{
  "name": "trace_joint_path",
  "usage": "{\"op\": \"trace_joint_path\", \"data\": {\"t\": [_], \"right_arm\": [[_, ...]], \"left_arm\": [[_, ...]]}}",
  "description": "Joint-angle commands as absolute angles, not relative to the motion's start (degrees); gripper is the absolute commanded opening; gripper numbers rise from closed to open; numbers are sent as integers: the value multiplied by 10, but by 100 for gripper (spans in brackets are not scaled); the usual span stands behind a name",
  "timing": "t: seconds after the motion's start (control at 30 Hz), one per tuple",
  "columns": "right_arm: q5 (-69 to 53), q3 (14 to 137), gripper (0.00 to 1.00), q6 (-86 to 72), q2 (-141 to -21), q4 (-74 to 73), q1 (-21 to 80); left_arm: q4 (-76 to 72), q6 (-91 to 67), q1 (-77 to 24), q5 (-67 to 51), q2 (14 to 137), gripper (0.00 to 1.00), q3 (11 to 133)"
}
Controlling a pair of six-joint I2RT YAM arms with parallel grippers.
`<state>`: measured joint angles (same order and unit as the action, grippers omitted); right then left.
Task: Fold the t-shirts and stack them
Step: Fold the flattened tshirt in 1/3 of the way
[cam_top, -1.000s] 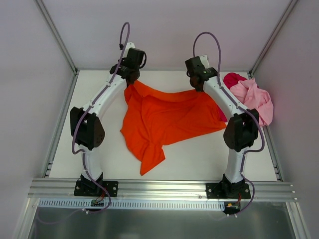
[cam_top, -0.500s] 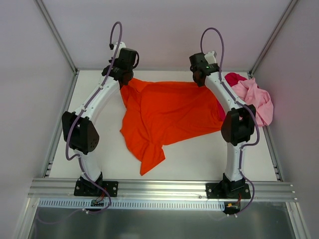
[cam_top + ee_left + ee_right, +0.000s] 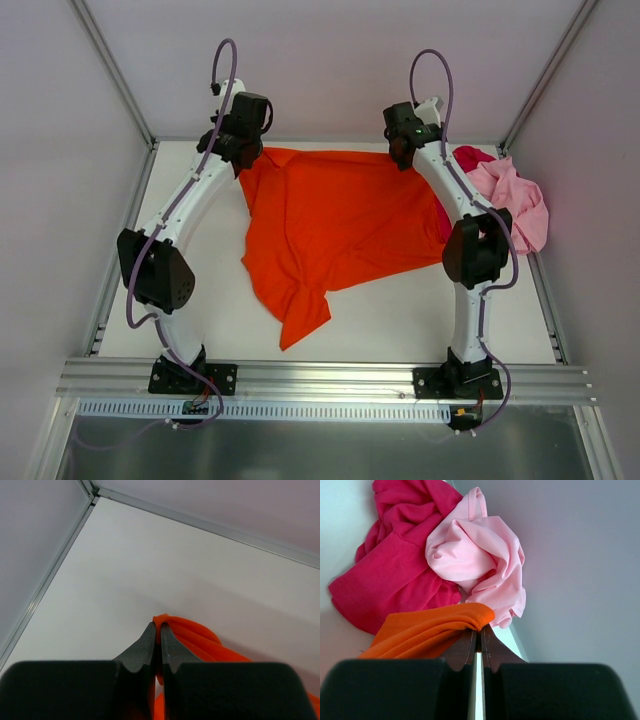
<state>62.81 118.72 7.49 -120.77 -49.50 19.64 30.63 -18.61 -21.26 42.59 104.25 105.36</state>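
Orange shirt (image 3: 335,235) spread mid-worktop (image 3: 400,320). Near hem bunched into twisted tail at near left, body creased. Far edge pinched at both corners: left tool (image 3: 160,629) clamped on orange fold, right tool (image 3: 480,631) likewise. Pink shirt (image 3: 480,550) and red shirt (image 3: 395,565) heaped in far right corner, just beside right tool.

Risks, as judged:
- thin pinch slipped if edge tensioned harder
- twisted tail folded in crooked
- heap snagged if right tool swung outward

Spread t-shirt (image 3: 340,225) laid on table (image 3: 420,320), mid-width. Its far left corner pinched in left gripper (image 3: 159,631), far right corner in right gripper (image 3: 480,634). Two bunched t-shirts (image 3: 510,195) heaped at far right table corner, just beside.
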Motion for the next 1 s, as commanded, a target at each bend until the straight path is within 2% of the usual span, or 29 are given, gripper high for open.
{"op": "trace_joint_path", "data": {"t": [0.0,0.33,0.63,0.77,0.97], "right_arm": [[688,1213,1,62,-1211,-486,182],[675,1247,1,76,-1208,-437,171],[635,1187,1,76,-1173,-381,170],[618,1131,1,77,-1150,-366,170],[529,1104,1,34,-1141,-435,170]], "left_arm": [[282,-159,-194,468,1020,0,1086],[283,-157,-185,443,1070,0,1167],[326,-224,-185,392,1122,0,1173],[339,-243,-186,374,1122,0,1152],[337,-250,-207,345,1072,0,1080]]}}
